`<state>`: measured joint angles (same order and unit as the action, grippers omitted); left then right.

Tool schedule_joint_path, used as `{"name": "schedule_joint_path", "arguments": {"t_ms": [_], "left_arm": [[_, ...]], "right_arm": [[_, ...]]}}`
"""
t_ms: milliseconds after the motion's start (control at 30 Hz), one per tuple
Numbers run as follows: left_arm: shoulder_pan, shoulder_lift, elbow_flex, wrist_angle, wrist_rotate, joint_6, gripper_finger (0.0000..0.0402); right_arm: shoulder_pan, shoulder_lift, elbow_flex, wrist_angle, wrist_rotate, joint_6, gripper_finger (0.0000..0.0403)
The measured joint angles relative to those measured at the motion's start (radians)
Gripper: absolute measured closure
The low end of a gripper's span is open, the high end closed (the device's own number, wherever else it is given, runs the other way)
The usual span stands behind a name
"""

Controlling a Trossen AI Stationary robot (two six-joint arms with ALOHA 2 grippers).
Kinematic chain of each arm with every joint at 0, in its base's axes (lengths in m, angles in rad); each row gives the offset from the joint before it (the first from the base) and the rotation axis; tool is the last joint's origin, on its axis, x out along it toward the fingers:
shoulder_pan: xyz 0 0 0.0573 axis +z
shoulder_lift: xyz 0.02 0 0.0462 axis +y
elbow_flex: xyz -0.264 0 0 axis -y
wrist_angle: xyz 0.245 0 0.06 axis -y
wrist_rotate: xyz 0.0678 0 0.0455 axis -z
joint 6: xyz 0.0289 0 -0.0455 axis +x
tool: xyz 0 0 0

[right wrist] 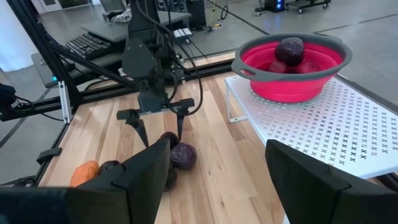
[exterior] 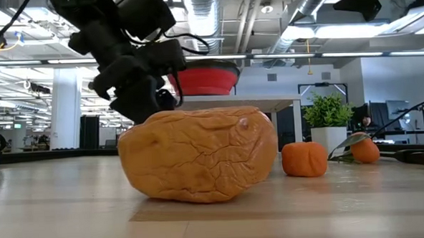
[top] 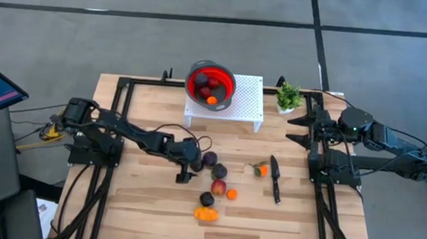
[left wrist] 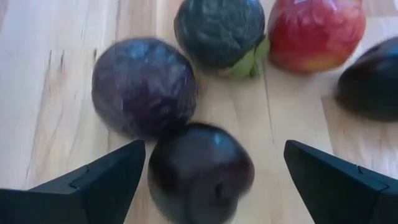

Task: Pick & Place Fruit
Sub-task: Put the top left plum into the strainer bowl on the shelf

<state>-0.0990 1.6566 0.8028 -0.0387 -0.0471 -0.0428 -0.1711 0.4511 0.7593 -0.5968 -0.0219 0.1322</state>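
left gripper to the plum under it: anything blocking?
Nothing visible. The left gripper is open, its fingers on either side of the round dark purple plum, nothing between them. Another dull purple plum sits close beside it; touching or not, can't tell. The right gripper waits near the table's right edge.

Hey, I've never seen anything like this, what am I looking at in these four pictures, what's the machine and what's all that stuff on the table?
It is a robot with two dark arms at a wooden table. One picture looks down from above, one looks level across the tabletop, and two come from cameras on the wrists. The left pincer is open, lowered over a dark plum and holding nothing. The right pincer waits at the table's edge, open and empty. Loose toy fruit lies mid-table, including a large orange piece. A red bowl holding some fruit sits on a white stand. A knife and a small plant are nearby.
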Motion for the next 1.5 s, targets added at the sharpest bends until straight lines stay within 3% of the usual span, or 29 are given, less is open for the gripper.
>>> {"name": "schedule_joint_path", "arguments": {"t_ms": [567, 900, 1500], "left_arm": [[0.054, 0.001, -0.046, 0.065, 0.032, 0.004, 0.0023], [0.054, 0.083, -0.046, 0.124, 0.100, -0.018, 0.0023], [0.054, 0.080, -0.046, 0.124, 0.086, -0.017, 0.0023]], "right_arm": [[0.000, 0.000, 0.000, -0.001, 0.000, 0.000, 0.0143], [0.000, 0.000, 0.000, -0.001, 0.000, 0.000, 0.0143], [0.000, 0.000, 0.000, -0.001, 0.000, 0.000, 0.0143]]}}
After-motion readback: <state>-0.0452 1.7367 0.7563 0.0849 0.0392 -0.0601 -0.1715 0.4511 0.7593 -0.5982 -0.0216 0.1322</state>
